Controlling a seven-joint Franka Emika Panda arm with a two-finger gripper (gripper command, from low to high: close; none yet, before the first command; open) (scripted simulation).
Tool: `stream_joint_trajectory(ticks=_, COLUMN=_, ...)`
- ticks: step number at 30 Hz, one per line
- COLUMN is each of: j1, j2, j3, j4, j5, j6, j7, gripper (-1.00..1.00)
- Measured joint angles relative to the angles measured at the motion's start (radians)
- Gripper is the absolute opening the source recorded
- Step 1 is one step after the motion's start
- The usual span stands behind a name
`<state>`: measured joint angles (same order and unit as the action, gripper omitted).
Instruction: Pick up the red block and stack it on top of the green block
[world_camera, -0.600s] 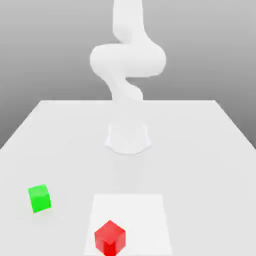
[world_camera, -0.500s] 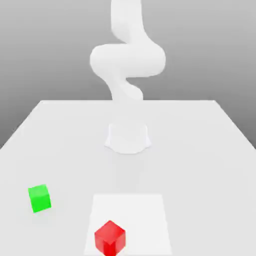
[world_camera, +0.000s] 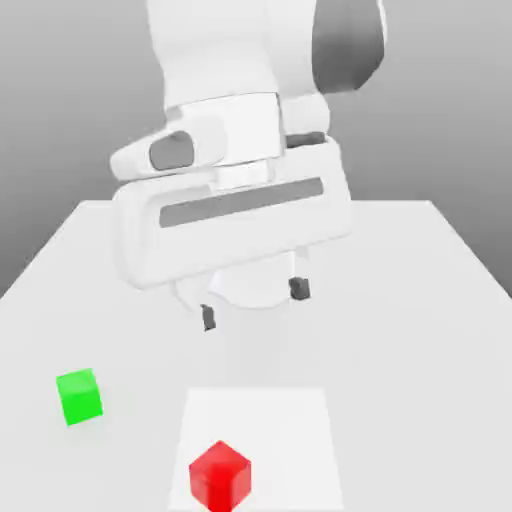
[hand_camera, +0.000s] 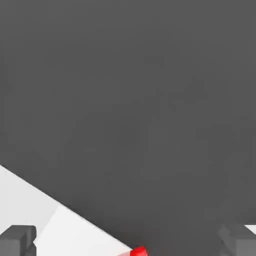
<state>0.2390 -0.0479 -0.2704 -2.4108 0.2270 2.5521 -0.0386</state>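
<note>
Your claw (world_camera: 253, 303) hangs empty with its jaws spread wide, above the table (world_camera: 420, 290) and behind the red block (world_camera: 220, 476), not yet over it; the green block (world_camera: 79, 396) waits well apart from the red block, toward the exterior view's left.

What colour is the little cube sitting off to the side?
Bright green: the green block, clearest in the exterior view.

Red block (world_camera: 220, 475) (plain), green block (world_camera: 79, 396)
</note>
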Motion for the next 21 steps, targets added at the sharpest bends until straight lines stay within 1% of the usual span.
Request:
stream_joint_trajectory(ticks=4, j1=-0.008, j2=0.134, j3=-0.002, j4=-0.024, j5=-0.010, j6=0.055, j7=-0.123, gripper=0.00)
stream_joint_trajectory(ticks=8, j1=-0.020, j2=0.257, j3=-0.008, j4=-0.047, j5=-0.066, j6=0.118, j7=-0.208, gripper=0.00)
stream_joint_trajectory(ticks=10, j1=-0.035, j2=0.325, j3=0.010, j4=-0.041, j5=-0.049, j6=0.169, j7=-0.240, gripper=0.00)
stream_joint_trajectory(ticks=12, j1=-0.062, j2=0.398, j3=0.044, j4=-0.030, j5=-0.011, j6=0.226, j7=-0.273, gripper=0.00)
stream_joint_trajectory(ticks=13, j1=-0.078, j2=0.433, j3=0.063, j4=-0.024, j5=0.007, j6=0.253, j7=-0.288, gripper=-1.00)
stream_joint_trajectory(ticks=19, j1=-0.087, j2=0.450, j3=0.074, j4=-0.021, j5=0.016, j6=0.265, j7=-0.294, gripper=-1.00)
stream_joint_trajectory(ticks=21, j1=-0.074, j2=0.416, j3=0.056, j4=-0.027, j5=-0.006, j6=0.239, j7=-0.279, gripper=-1.00)
